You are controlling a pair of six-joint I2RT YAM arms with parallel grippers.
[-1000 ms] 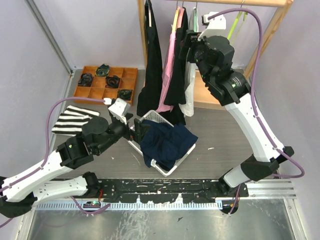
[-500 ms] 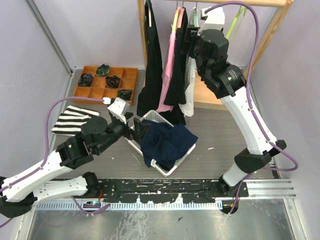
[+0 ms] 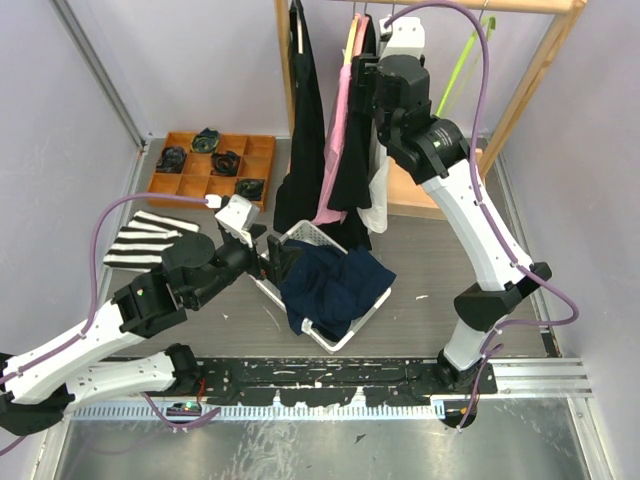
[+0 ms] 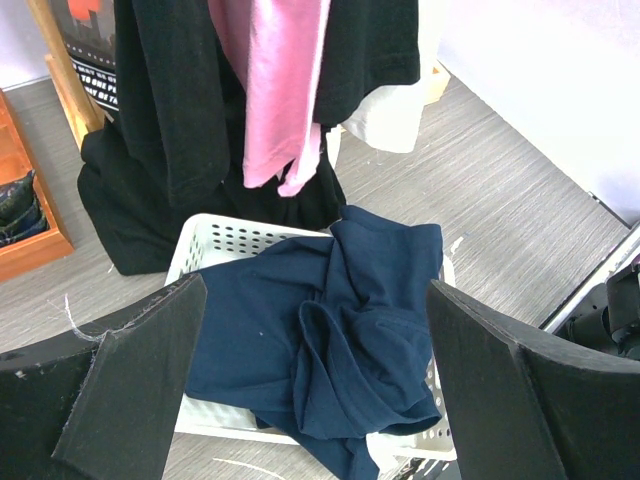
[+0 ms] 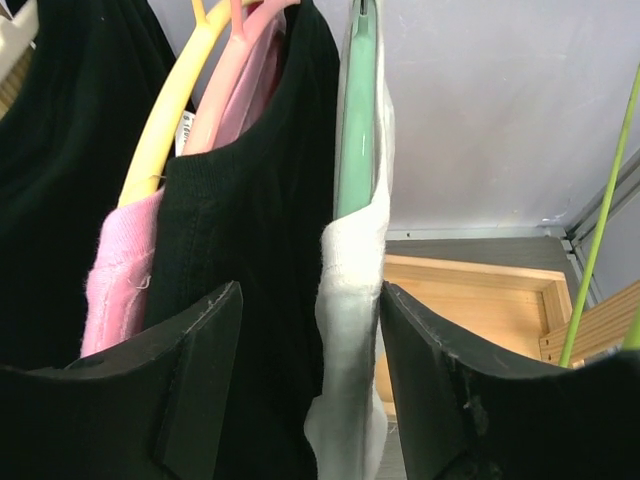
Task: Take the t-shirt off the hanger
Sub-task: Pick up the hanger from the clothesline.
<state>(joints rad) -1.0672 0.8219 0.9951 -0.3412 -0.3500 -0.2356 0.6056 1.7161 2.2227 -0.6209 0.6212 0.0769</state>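
Observation:
A white t-shirt (image 5: 352,300) hangs on a green hanger (image 5: 357,130) at the rack, beside a black t-shirt (image 5: 260,200) on a pink hanger (image 5: 240,50). My right gripper (image 5: 310,300) is raised to shoulder height of these garments. Its jaws are open and straddle the white shirt's shoulder and the edge of the black one; the white cloth brushes the right finger (image 5: 440,370). In the top view this gripper (image 3: 372,88) sits just under the rail. My left gripper (image 4: 315,300) hangs open above a navy t-shirt (image 4: 330,330) heaped in a white basket (image 4: 215,235).
A pink garment (image 3: 337,150) on a yellow hanger (image 5: 165,120) and a long black garment (image 3: 303,130) hang further left. The wooden rack post (image 3: 530,80) stands at right, with a bare lime hanger (image 3: 460,50). An orange compartment tray (image 3: 190,183) and striped cloth (image 3: 140,242) lie left.
My right arm has lowered and shifted left along the rail, bringing its jaws onto the white and black shirts' shoulders; the jaws narrowed slightly. The left arm has stayed still.

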